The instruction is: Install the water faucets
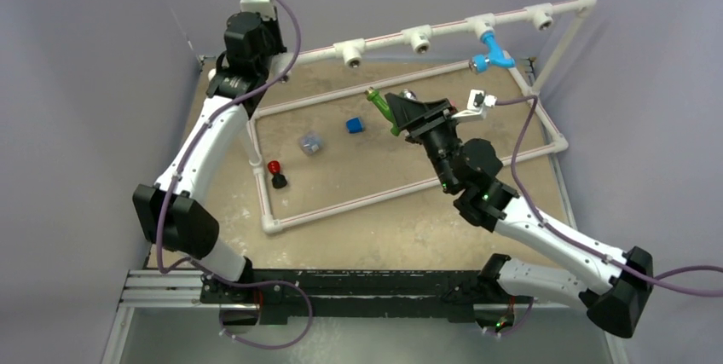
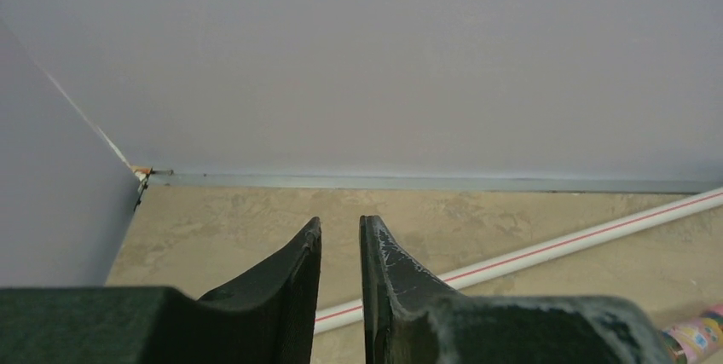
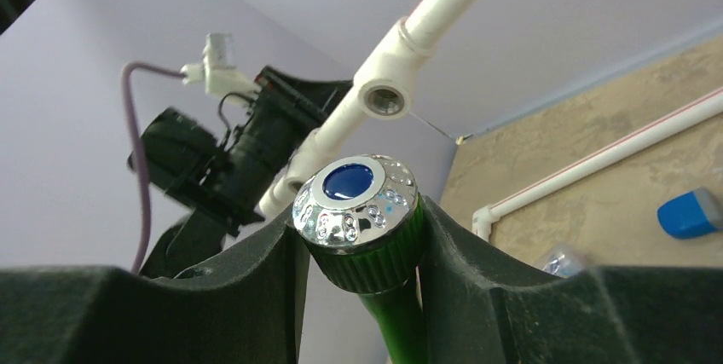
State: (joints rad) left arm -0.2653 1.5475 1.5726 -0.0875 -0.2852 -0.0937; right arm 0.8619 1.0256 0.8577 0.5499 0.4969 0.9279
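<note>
Green plastic bent-spout faucet (image 3: 362, 210): clamped at its neck by right gripper (image 3: 358, 223), short of white pipe T-fitting (image 3: 384, 95)
Left gripper (image 2: 340, 232): narrowly parted, empty
Light blue plastic faucet (image 1: 494, 50): seated on pipe
Risk: thread could be jammed by tilted entry

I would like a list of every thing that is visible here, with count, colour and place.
green faucet: 1, green, in right gripper
light blue faucet: 1, light blue, on a top-rail T-fitting
T-fittings: 5, white, top rail
pipe frame: 1, white, on table
block: 1, blue, inside frame
clear object: 1, transparent, inside frame
red-topped piece: 1, red over black, inside frame
right gripper: 1, black, shut on green faucet
left gripper: 1, black, open, empty, far-left corner
</note>
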